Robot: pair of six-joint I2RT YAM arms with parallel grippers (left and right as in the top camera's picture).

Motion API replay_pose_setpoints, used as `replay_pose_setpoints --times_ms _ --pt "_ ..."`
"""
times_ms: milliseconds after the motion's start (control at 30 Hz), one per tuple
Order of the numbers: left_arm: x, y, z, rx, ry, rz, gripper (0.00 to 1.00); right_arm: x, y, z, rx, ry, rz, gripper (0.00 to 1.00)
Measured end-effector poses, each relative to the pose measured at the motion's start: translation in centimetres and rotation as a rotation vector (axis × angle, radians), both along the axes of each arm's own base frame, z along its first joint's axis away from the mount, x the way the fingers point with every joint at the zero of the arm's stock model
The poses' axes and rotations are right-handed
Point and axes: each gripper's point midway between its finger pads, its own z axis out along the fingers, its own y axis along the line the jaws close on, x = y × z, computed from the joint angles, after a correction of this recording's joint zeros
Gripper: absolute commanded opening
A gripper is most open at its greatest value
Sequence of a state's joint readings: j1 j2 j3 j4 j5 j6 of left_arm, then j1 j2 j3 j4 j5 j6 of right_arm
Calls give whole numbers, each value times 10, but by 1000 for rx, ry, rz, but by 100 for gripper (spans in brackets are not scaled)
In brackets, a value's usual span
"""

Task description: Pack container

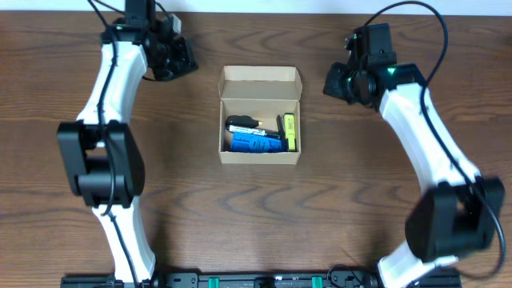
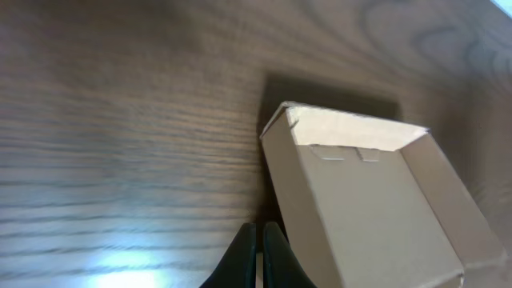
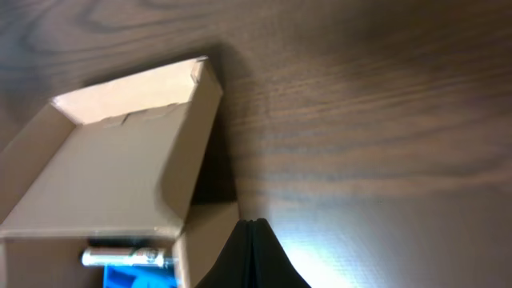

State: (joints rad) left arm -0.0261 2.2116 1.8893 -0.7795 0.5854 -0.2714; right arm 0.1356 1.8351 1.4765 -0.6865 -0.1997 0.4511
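Note:
The container [image 1: 260, 157], a tan cardboard box, stands open at the table's middle with its flap lid [image 1: 260, 78] folded back on the far side. Inside lie a black marker [image 1: 244, 124], a blue item [image 1: 256, 142] and a yellow highlighter [image 1: 290, 131]. My left gripper [image 1: 181, 59] is shut and empty, off the box's far left corner; the left wrist view shows its fingers [image 2: 260, 234] beside the box [image 2: 376, 208]. My right gripper [image 1: 335, 82] is shut and empty, off the far right corner; the right wrist view shows its fingers [image 3: 252, 226] beside the box [image 3: 120, 160].
The table [image 1: 376, 208] is dark brown wood. Both arms reach in from the front edge along the left and right sides. The right wrist view shows a light-coloured pen [image 3: 124, 258] and the blue item [image 3: 136, 278] inside the box.

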Motion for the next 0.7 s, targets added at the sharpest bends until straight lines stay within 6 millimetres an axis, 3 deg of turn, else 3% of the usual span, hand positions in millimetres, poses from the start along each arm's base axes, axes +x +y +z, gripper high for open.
replay_pose_setpoints --times_ms 200,300,467,700 --pt "-6 -16 -53 -112 154 21 5 26 19 -56 184 61 6 1" --pt "-7 -23 -67 -159 191 19 6 32 31 -79 264 94 6 1" --pt "-9 -35 -66 -203 200 0 6 38 43 -102 354 132 -15 1" --pt "-9 -60 -60 -234 176 -51 6 46 60 -101 431 118 -16 1"
